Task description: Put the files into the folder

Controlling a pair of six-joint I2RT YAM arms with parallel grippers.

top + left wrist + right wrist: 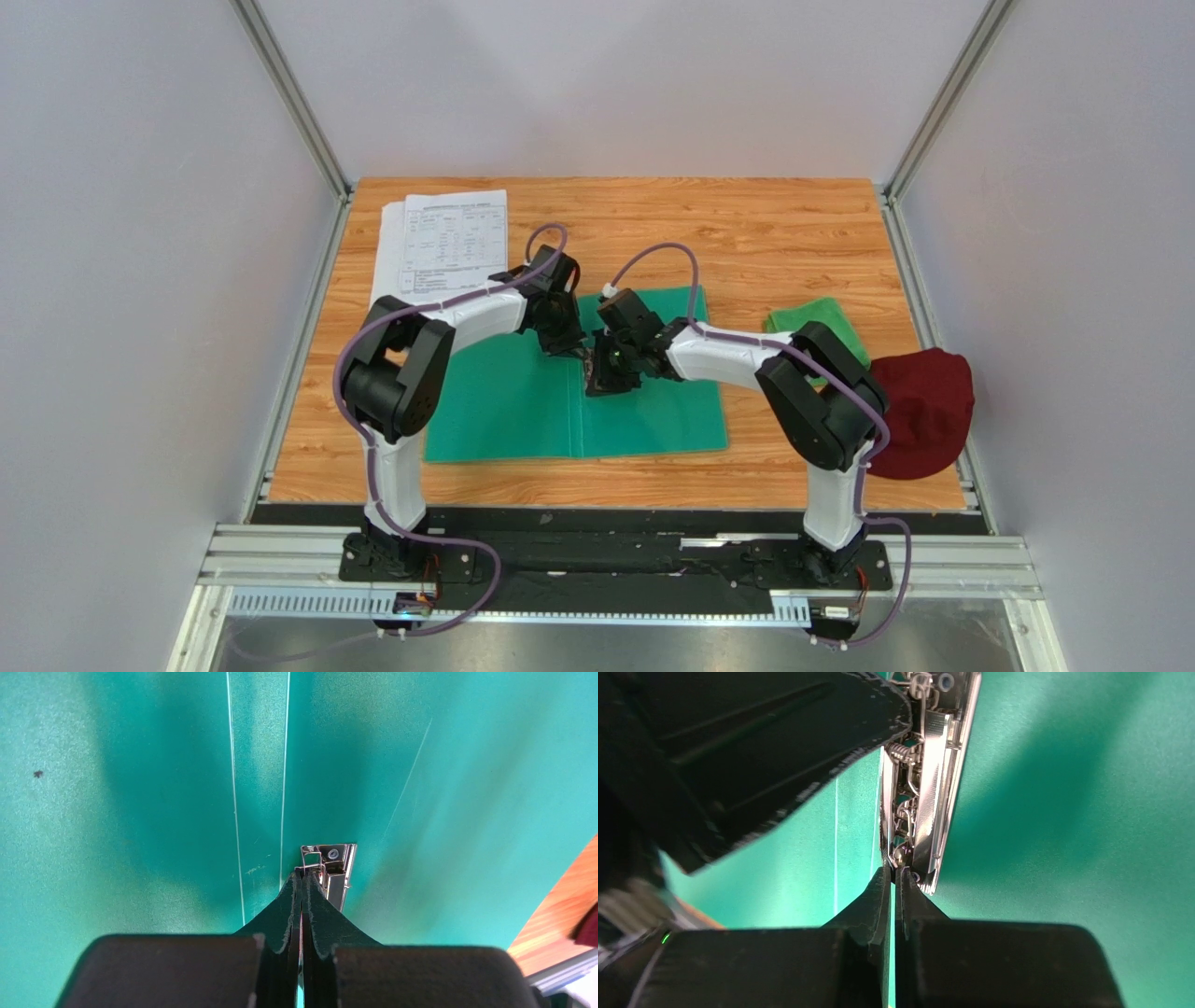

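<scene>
While the teal folder point(505, 406) lies open mid-table and the files point(449, 238) rest at the far left corner, I see my left gripper point(303, 880) and right gripper point(893, 880) both closed, tips meeting its metal clip point(934, 798).

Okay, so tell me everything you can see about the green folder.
The folder is thin, matte teal-green plastic. It lies open and flat on the wooden table, its two leaves side by side, with pale crease lines running down the spine. A shiny metal spring clip is fixed inside beside that spine. The left gripper and the right gripper, both shut, have their tips at opposite ends of the clip. No sheets show in it.
</scene>
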